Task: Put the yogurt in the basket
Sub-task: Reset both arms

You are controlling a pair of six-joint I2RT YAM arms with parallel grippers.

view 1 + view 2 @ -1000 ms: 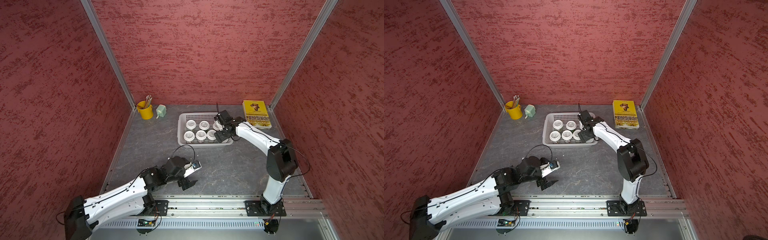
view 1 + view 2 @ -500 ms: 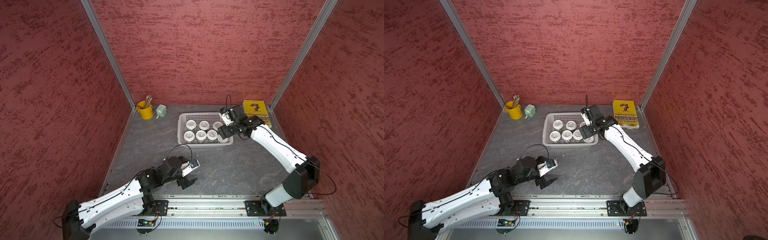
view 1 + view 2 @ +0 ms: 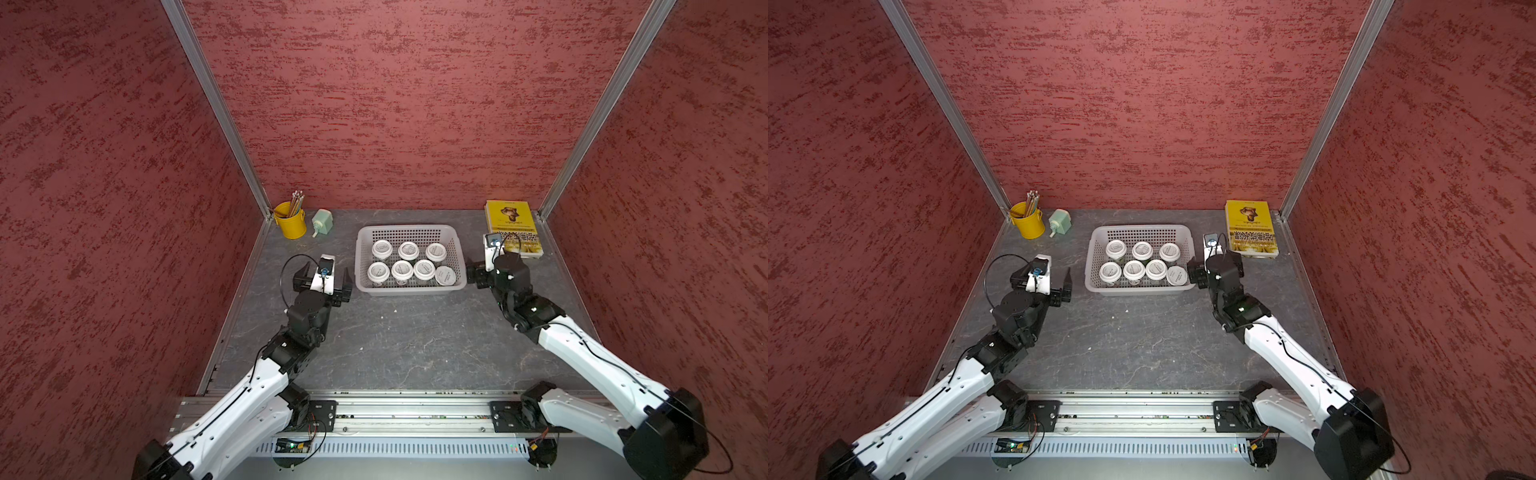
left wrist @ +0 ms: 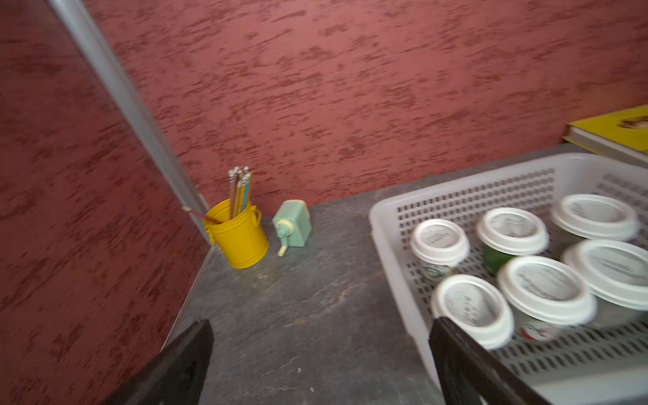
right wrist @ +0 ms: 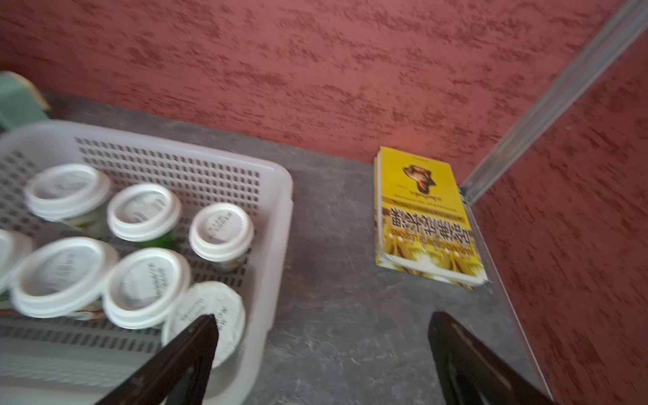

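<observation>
Your left gripper (image 4: 321,329): jaws spread wide, empty, just beside the left wall of the basket (image 3: 409,228). Your right gripper (image 5: 324,319): jaws apart, empty, just beside its right wall. Yogurt (image 3: 402,270): seven cups, all inside the basket, three behind four.

a: lid print on the yogurt (image 3: 408,251), too small to read in both top views, smeared in the wrist views.
b: yes, and the basket (image 5: 277,196) runs off the right wrist picture's edge, the book (image 4: 617,131) is clipped in the left wrist view.
a: cup bodies mostly hidden under their lids.
</observation>
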